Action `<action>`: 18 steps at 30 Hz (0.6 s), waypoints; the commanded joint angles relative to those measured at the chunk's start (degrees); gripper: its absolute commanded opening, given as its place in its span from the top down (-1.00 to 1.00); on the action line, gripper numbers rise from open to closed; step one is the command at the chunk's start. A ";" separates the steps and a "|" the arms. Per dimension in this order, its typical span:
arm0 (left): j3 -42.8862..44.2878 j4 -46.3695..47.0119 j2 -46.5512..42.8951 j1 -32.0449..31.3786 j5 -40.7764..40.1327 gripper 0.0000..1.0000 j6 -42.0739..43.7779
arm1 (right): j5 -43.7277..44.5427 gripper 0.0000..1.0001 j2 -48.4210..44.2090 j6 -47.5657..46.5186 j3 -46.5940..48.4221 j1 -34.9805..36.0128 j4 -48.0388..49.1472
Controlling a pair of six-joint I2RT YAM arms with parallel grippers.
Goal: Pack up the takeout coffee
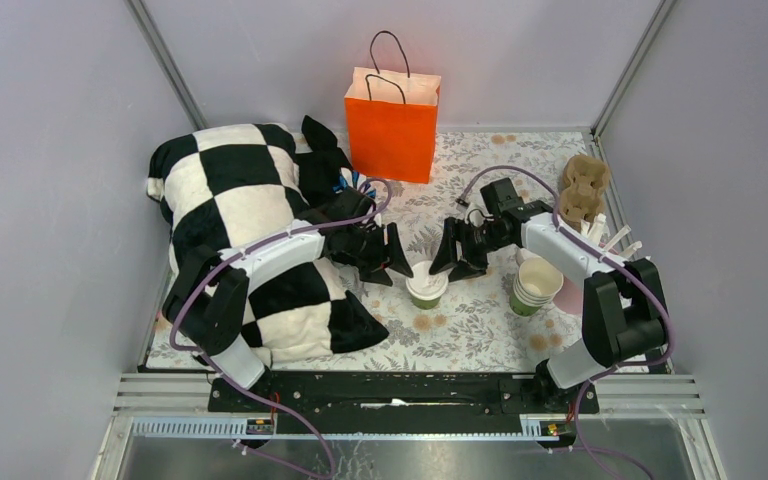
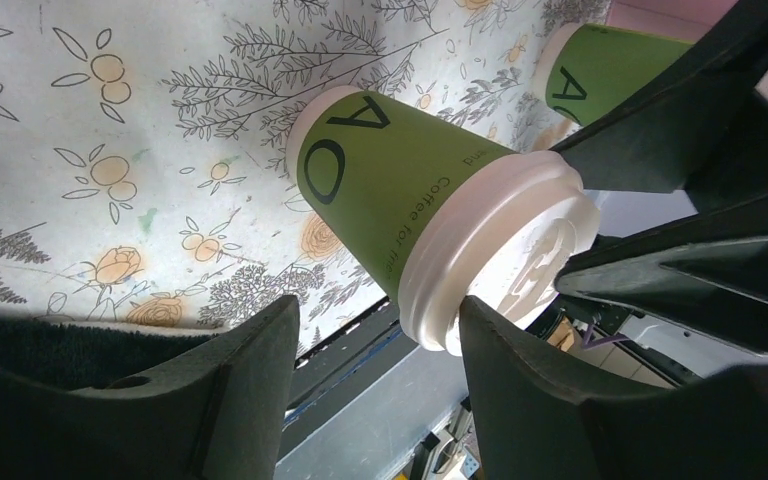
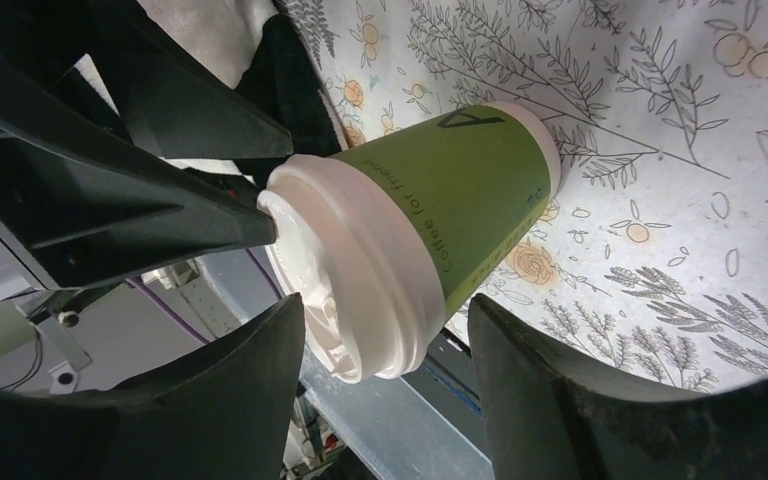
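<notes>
The takeout coffee (image 1: 426, 284), a green paper cup with a white lid, stands upright on the flowered table cover between both grippers. My left gripper (image 1: 388, 256) is just left of it, open. In the left wrist view the cup (image 2: 390, 190) is ahead of the left gripper (image 2: 380, 330), and one fingertip (image 2: 490, 335) is close to the lid (image 2: 505, 250). My right gripper (image 1: 457, 256) is just right of the cup, open. In the right wrist view the lid (image 3: 350, 270) sits between that gripper's (image 3: 385, 320) spread fingertips, with a gap on the cup's wall side.
An orange paper bag (image 1: 392, 122) stands open at the back. A black-and-white checkered pillow (image 1: 245, 215) fills the left side under the left arm. A stack of lidless green cups (image 1: 535, 286) stands right of the coffee, a cardboard cup carrier (image 1: 582, 187) behind it.
</notes>
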 commanded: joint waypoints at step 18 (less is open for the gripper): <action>-2.45 3.71 -1.40 0.90 0.79 -0.29 1.33 | -10.08 -0.33 -2.62 4.77 -6.76 -4.72 7.58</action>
